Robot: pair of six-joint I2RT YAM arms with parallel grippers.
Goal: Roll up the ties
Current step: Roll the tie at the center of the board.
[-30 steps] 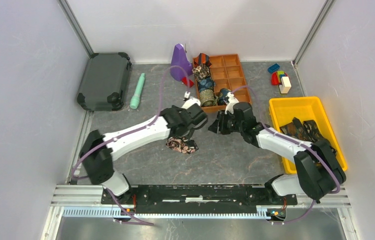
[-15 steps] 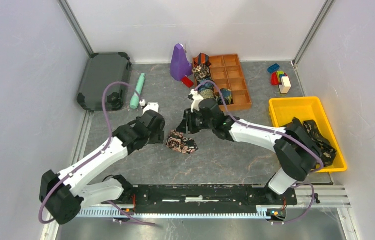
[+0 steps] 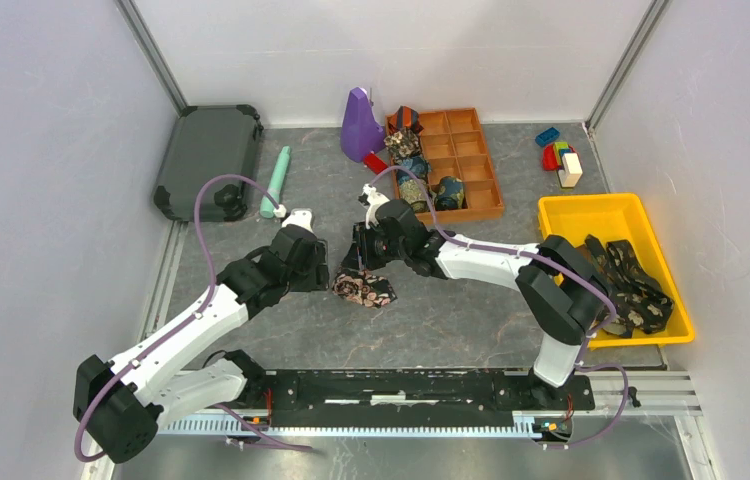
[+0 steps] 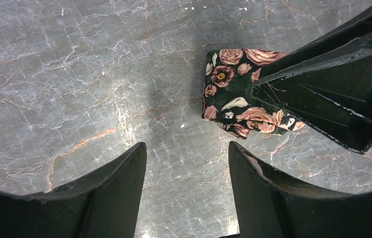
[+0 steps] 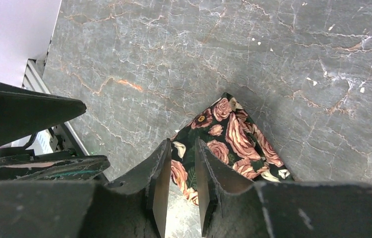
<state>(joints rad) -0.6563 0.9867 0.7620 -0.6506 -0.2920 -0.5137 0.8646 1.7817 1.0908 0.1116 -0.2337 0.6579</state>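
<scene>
Fabric, dark green printed with pink roses: the tie (image 3: 364,290) lies on the desk (image 3: 451,325) left of centre as a short, flattish folded bundle. Its layers show at one uneven end, and the other edges are straight. The right fingers (image 5: 158,174) stand over its far-left corner, narrow, with the fabric's edge showing in the slit between them; whether they pinch it I cannot tell. The left fingers (image 4: 119,181) are spread wide over bare marbled surface just left of the bundle, apart from it, with nothing between them.

Bare desk runs from the bundle's near edge to the rail at the arms' bases, and rightward towards the yellow bin (image 3: 591,212), where loose ties (image 3: 633,285) lie heaped. Beyond the bundle, well apart, the orange compartment tray (image 3: 471,160) holds rolled ties (image 3: 414,190), and a purple object (image 3: 359,122) stands beside it. A mint-green cylinder (image 3: 276,182) and a dark case (image 3: 209,160) lie far left, toy blocks (image 3: 559,155) far right.
</scene>
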